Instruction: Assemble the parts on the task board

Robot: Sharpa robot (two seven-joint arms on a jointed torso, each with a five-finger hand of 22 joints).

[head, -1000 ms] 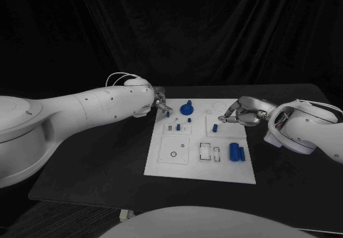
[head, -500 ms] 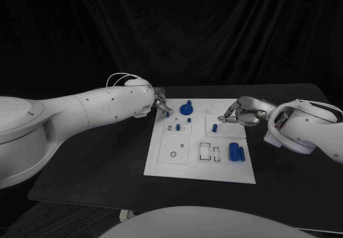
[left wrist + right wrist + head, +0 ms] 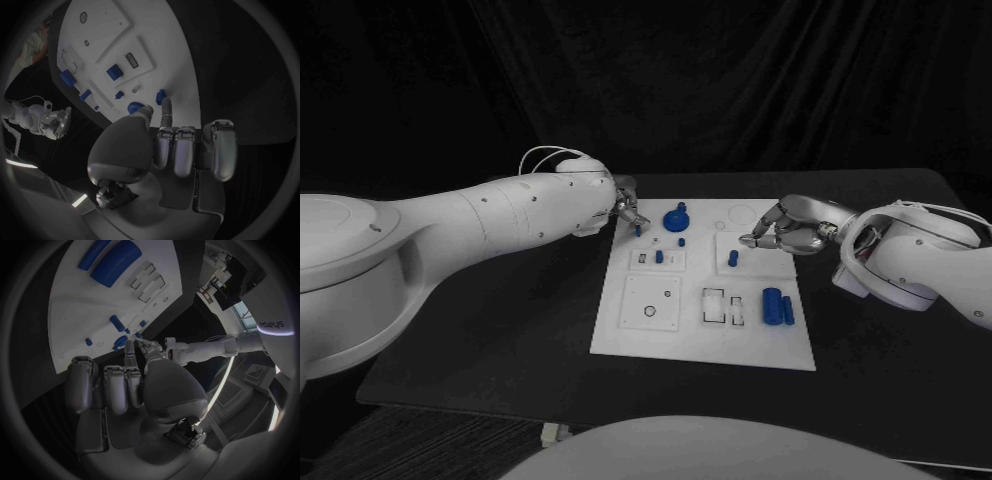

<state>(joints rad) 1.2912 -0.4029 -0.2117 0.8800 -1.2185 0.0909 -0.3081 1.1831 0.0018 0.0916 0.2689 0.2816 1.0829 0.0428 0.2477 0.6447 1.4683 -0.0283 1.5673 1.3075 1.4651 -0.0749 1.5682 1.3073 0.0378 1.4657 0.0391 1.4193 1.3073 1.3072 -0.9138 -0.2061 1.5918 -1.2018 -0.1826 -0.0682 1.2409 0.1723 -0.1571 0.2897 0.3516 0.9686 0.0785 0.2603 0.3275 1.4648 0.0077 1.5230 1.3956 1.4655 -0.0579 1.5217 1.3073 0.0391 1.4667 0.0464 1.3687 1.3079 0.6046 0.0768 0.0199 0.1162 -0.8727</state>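
Task board (image 3: 704,330) with blue parts (image 3: 772,305); left hand (image 3: 620,208) and right hand (image 3: 783,225) curl over its far corners, grip unclear.

A black table (image 3: 516,320) was seen set before a black curtain (image 3: 733,90), which hung in long vertical folds behind the table's far edge and covered the whole back of the scene. Beyond the table's near left corner, a strip of dark floor (image 3: 430,445) with faint streaks was shown. In the right wrist view, a dark screen (image 3: 228,282) and bright strip lights (image 3: 222,385) were glimpsed.
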